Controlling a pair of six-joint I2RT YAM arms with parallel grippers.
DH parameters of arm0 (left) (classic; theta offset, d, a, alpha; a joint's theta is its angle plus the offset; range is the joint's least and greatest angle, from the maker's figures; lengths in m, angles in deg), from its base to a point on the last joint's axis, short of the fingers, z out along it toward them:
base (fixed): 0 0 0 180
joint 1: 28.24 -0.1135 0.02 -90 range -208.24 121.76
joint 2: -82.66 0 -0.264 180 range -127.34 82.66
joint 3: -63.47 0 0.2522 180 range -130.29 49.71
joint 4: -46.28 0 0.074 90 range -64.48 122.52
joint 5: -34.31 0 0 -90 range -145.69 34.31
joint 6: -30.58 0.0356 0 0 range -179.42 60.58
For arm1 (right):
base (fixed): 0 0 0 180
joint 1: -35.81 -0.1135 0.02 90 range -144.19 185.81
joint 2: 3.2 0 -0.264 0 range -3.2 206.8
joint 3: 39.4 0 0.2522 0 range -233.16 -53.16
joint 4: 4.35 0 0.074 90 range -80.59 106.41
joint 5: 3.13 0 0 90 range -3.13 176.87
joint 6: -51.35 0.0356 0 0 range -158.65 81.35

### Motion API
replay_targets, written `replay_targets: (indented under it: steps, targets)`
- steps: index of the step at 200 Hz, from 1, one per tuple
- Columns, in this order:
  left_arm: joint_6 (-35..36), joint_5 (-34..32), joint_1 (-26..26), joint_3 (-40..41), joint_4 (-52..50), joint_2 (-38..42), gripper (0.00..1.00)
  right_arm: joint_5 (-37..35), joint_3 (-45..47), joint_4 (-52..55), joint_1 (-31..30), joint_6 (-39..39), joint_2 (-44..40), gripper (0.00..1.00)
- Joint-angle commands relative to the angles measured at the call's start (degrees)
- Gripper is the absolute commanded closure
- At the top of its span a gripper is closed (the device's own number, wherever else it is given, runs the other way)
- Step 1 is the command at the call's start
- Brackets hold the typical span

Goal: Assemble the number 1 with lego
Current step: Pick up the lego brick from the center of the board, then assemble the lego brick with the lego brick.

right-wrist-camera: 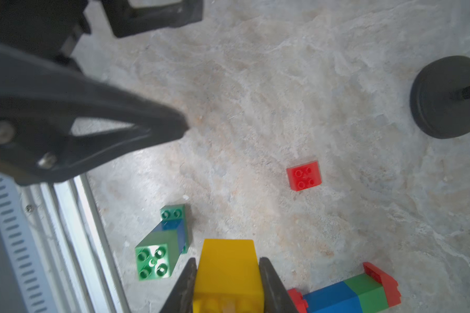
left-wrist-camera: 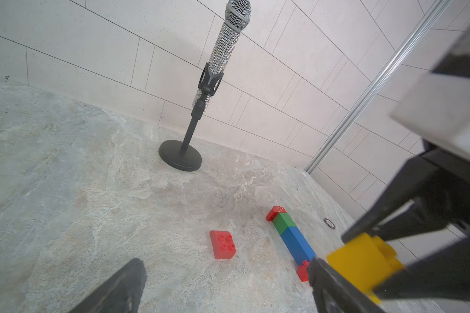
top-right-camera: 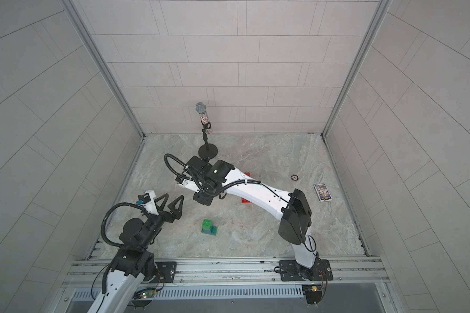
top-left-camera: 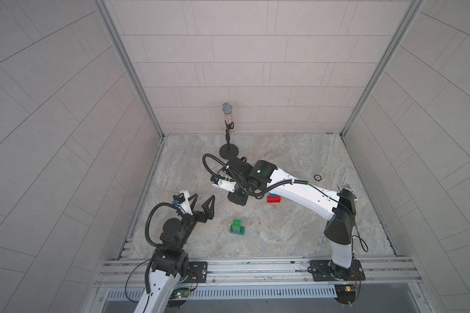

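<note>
**Yellow brick in the clamp, the 1 only part built**

The right gripper (right-wrist-camera: 227, 261) is squeezed hard onto a yellow brick (right-wrist-camera: 228, 273), one finger flat on each side, and the brick hangs clear of the table (top-left-camera: 282, 238). Its studs seem to point back toward the wrist, though the blur makes that hard to swear to. If so, the hollow face leads, which I'd say suits pressing it down onto waiting studs.

Take the microphone stand (top-left-camera: 229, 151) as the marker. On the robot's side of its base lies a row of joined bricks (right-wrist-camera: 345, 292), red, blue, green, red, flat on its side. That looks to me like the shaft of the 1, and the yellow brick hovers just by its near end. A loose red brick (right-wrist-camera: 304, 175) sits studs up between the stand and the row. Further from the stand, toward the rail, a green and blue stack (top-left-camera: 237, 227) stands by itself, perhaps parked for the foot or the flag.

The left gripper (top-left-camera: 202, 202) waits well off to the side of the stand with its jaws spread wide and nothing in them. My read is that it holds back to leave the working arm room.

There is no bin, tray or box in sight; every other brick is on the stone top, loose or joined.
</note>
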Motion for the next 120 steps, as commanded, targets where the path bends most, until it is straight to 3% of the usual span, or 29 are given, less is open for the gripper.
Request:
replay_targets:
  steps: [1,45,120]
  targets:
    - [-0.34,-0.37,-0.09,1.09,0.99,0.48,0.0,0.4,4.59,5.03,-2.74,-3.45,0.48,1.0]
    - [-0.3,-0.26,-0.07,1.08,0.99,0.48,0.0,-0.26,10.39,0.49,-5.71,-1.51,-1.24,1.0]
    - [-0.3,-0.13,-0.1,1.1,0.99,0.57,0.0,-1.17,11.1,-1.04,-6.27,-0.5,-2.65,1.0]
